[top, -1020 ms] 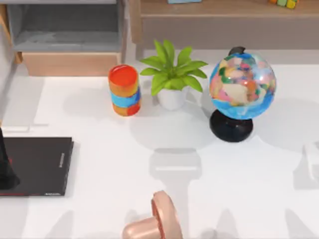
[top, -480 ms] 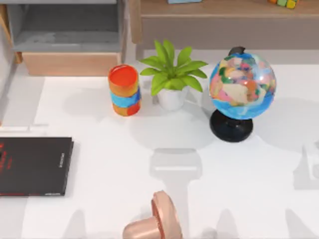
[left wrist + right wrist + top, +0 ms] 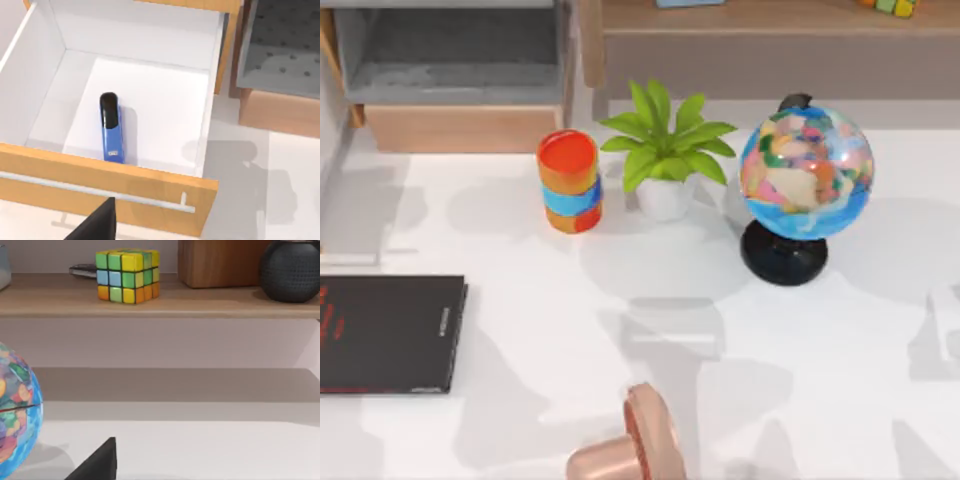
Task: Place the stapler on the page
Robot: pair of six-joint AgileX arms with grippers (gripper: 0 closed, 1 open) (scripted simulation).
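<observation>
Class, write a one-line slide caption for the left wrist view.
Blue-and-black stapler lying in an open white-lined wooden drawer, seen from above.

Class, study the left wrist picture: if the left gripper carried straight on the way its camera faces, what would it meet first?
Most likely the open drawer, either its wooden front or the white floor inside, where the blue stapler lies. Depth is hard to judge, so which comes first is uncertain.

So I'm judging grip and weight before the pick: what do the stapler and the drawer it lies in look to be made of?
The stapler looks like glossy plastic: a blue body with a black top end carrying a soft highlight; any metal inside can't be told. The drawer appears to be wood or wood veneer, with a tan matte front and rim, plain white inner walls and floor, and a pale rod-like handle, possibly metal.
</observation>
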